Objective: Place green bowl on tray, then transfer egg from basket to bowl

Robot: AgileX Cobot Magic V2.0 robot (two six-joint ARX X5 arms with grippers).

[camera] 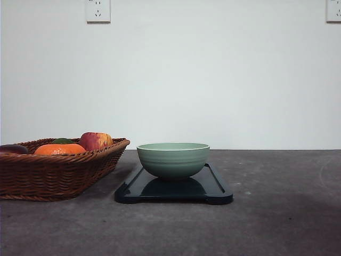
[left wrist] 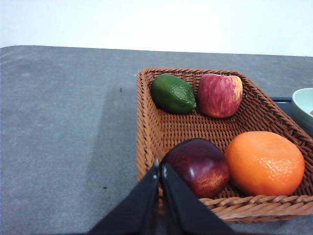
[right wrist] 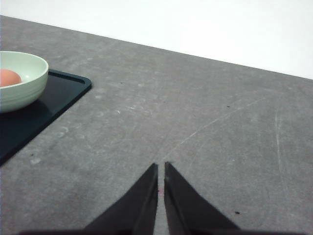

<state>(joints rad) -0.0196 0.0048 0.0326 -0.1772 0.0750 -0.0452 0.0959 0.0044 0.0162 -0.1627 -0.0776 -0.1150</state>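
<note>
The green bowl (camera: 173, 159) stands upright on the tray (camera: 218, 192), roughly at its middle, and the tray lies flat on the grey surface (camera: 282, 213) just beside the wicker basket (camera: 53, 176). In the right wrist view the egg (right wrist: 10, 77) already sits inside the bowl, low against the near wall, with only its pinkish top showing above the rim. The basket, seen from the left wrist, holds a lime (left wrist: 173, 93), a red apple (left wrist: 219, 95), an orange (left wrist: 264, 163) and a dark purple-red fruit (left wrist: 196, 167); I see no egg among them.

Both steps look done, so the task appears complete, or very nearly so.

The left hand (left wrist: 161, 172) has its fingers pressed together with nothing between them, poised over the basket's near rim just by the dark fruit. The right hand (right wrist: 161, 169) is likewise pressed together and empty, above bare surface well apart from the tray.

The relation that matters: the bowl with the egg lies off to the left of the right hand, across open surface, and to the right of the left hand, past the basket's edge. Which arm is nearer I cannot tell. Too little of the egg shows to read its long axis. Any coming move is likely only a retreat, clear of the basket rim.
</note>
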